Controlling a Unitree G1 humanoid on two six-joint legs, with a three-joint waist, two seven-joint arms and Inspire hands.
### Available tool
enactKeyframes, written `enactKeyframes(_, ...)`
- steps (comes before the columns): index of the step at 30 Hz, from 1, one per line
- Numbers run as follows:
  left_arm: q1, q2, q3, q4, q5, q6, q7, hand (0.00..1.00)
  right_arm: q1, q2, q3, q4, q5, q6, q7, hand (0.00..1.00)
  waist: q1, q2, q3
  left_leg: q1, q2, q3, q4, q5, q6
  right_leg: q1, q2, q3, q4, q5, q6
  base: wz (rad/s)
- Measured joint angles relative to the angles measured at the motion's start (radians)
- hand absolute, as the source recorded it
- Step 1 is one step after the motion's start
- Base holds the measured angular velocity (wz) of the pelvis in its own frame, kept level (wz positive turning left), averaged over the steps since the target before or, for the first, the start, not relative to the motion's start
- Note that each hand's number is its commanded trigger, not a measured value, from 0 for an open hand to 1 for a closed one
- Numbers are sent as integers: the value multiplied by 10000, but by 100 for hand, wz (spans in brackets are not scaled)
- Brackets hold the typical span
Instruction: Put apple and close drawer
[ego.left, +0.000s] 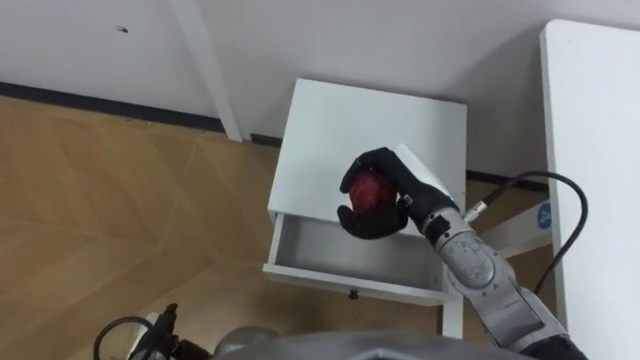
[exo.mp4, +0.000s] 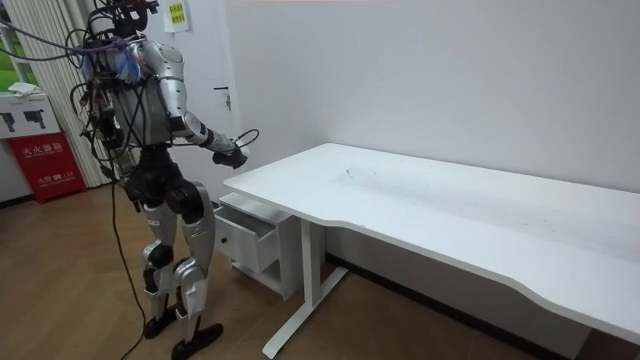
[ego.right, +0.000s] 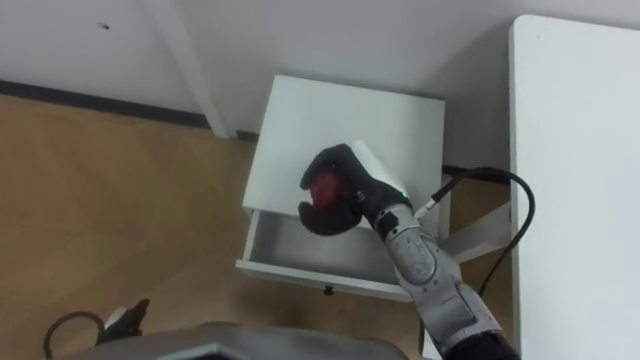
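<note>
A red apple (ego.left: 369, 191) sits in my right hand (ego.left: 385, 190), whose dark fingers curl round it. The hand hovers above the front edge of a small white cabinet (ego.left: 340, 130), just over its open drawer (ego.left: 345, 262), which is pulled out toward me and looks empty inside. In the right eye view the same apple (ego.right: 326, 187) shows in the hand (ego.right: 345, 190) above the drawer (ego.right: 310, 260). From the room view I stand facing the cabinet (exo.mp4: 250, 235) by the wall, right hand (exo.mp4: 232, 156) stretched forward over it.
A large white desk (ego.left: 600, 150) runs along my right side, its leg close to the cabinet. A white wall and dark baseboard lie behind the cabinet. Wooden floor (ego.left: 110, 200) spreads open to my left.
</note>
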Motion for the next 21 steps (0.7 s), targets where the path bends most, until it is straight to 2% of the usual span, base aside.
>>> enactKeyframes(1, -65, 0, 0, -30, -1, -5, -17, 0, 0, -1, 1, 0, -3, 0, 67, 30, -1, -1, -1, 3, 0, -8, -1, 0, 0, 6, 1, 32, 0, 0, 0, 0)
enactKeyframes(2, -132, 2, -1, -43, -3, -7, -72, 0, 0, -16, 7, 1, -5, 0, 129, 2, 1, -4, -2, 2, 1, -14, -2, 0, 0, 8, 2, 60, 0, 0, 0, 0)
enactKeyframes(21, -154, 8, -22, -43, -123, -31, -100, 0, 94, -45, 91, 324, -154, 11, 337, 0, -31, -57, -19, -11, -2, -24, 67, 14, 23, 97, 4, 109, 0, -2, 3, 0)
